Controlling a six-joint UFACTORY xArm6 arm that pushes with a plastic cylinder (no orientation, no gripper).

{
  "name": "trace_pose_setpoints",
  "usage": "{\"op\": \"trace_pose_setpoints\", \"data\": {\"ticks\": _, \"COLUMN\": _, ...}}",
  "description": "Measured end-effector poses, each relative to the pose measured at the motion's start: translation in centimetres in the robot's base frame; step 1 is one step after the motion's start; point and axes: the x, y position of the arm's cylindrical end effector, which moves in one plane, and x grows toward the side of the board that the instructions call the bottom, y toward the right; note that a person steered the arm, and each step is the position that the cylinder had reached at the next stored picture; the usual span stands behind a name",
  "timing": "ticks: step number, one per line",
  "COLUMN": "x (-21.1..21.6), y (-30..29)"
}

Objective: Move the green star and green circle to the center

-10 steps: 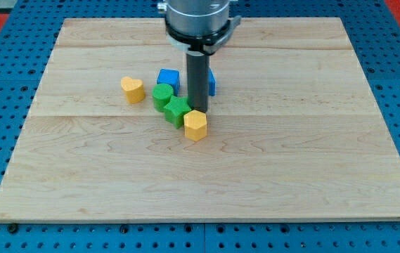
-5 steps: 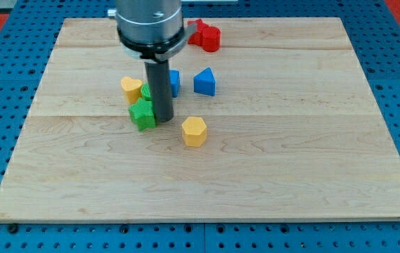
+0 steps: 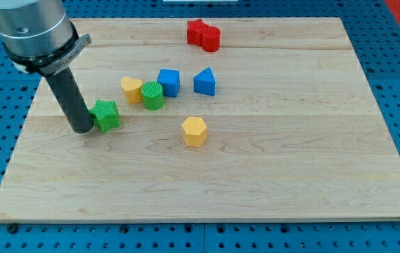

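The green star [image 3: 105,115] lies at the left of the wooden board [image 3: 256,176]. My tip [image 3: 82,129] touches the board just to the star's left, against its side. The green circle [image 3: 153,95] stands to the star's upper right, between the yellow heart [image 3: 131,89] and the blue cube [image 3: 169,81], touching the heart.
A blue triangle [image 3: 204,81] sits right of the blue cube. A yellow hexagon [image 3: 195,131] lies near the board's middle. A red block [image 3: 204,34] sits near the top edge. The arm's grey housing [image 3: 31,31] hangs over the board's upper left corner.
My tip has swept from the middle to the view's left. The green star has moved left with it, away from the green circle. The red block has come into sight.
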Motion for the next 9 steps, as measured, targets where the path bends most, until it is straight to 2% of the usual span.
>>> {"op": "trace_pose_setpoints", "data": {"ticks": 4, "x": -0.5, "y": 8.4}}
{"op": "trace_pose_setpoints", "data": {"ticks": 5, "x": 2.3, "y": 3.7}}
{"op": "trace_pose_setpoints", "data": {"ticks": 6, "x": 0.9, "y": -0.8}}
{"op": "trace_pose_setpoints", "data": {"ticks": 8, "x": -2.9, "y": 0.0}}
{"op": "trace_pose_setpoints", "data": {"ticks": 9, "x": -3.4, "y": 1.8}}
